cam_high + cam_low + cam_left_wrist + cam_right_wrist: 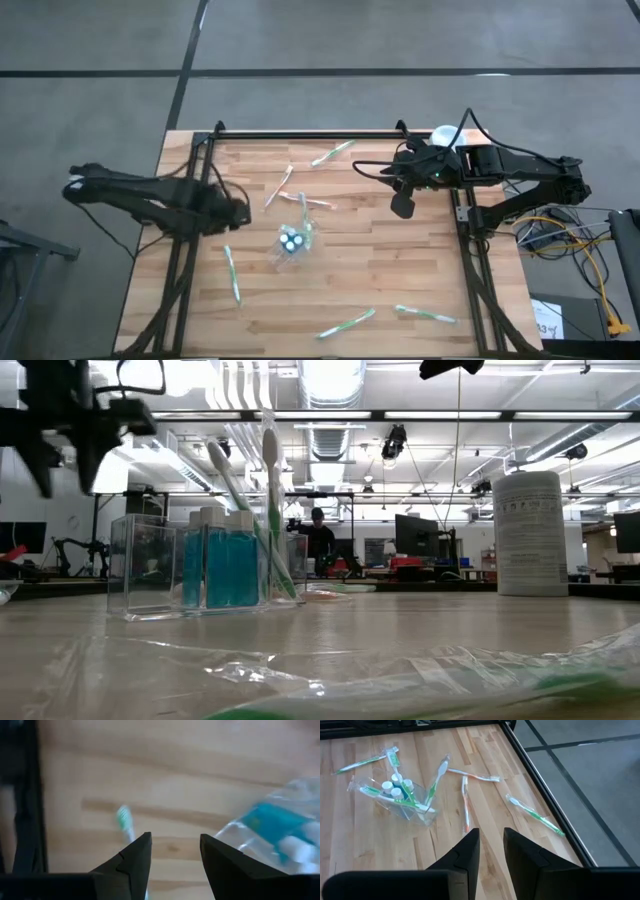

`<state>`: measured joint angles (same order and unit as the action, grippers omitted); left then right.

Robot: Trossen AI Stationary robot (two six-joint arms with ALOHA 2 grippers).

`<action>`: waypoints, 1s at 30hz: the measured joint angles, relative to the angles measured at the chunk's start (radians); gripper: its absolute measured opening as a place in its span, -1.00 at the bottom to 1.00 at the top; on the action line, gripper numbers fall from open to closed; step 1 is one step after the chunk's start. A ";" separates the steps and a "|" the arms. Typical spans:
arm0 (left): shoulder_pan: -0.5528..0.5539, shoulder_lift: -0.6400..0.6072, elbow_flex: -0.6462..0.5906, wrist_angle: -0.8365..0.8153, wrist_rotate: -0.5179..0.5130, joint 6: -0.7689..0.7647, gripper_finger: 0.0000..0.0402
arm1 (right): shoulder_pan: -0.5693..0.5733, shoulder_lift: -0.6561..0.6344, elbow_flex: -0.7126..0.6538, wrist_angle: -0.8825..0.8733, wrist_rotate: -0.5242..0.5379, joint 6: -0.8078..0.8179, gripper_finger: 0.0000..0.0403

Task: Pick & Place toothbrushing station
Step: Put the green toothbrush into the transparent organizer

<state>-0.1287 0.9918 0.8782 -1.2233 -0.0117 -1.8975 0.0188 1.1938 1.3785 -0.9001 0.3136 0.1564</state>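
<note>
Loose toothbrushes lie scattered over the wooden table: a green one near the far edge, an orange one closer to the middle, another green one on the left side, and two more along the near edge, some in clear wrappers. A white canister stands at the far right corner, just beside the right arm. Beyond the table, a person sits among monitors in the room.

Near the middle of the table stands a clear plastic holder. Inside it are small bottles of blue liquid with white caps, and a couple of toothbrushes lean upright out of it, one with a green-and-white handle.

The left gripper hangs above the table's left side, its fingers apart with nothing between them; the holder is just beside it and a green brush head lies below. The right gripper hovers over the far right part of the table, fingers a narrow gap apart, holding nothing.
</note>
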 joint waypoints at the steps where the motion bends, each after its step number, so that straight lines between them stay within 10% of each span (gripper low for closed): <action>1: -0.025 0.008 -0.010 -0.002 0.009 -0.057 -0.14 | 0.000 0.000 0.000 0.000 0.000 0.000 -0.59; 14: -0.225 0.044 -0.191 0.196 0.051 -0.491 -0.14 | 0.000 0.000 0.000 0.000 0.000 0.000 -0.59; 30: -0.234 0.054 -0.385 0.334 0.016 -0.557 -0.14 | 0.001 0.000 0.000 0.000 0.000 0.000 -0.59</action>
<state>-0.3630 1.0454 0.4933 -0.8891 0.0040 -2.4543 0.0196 1.1938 1.3785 -0.8999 0.3136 0.1566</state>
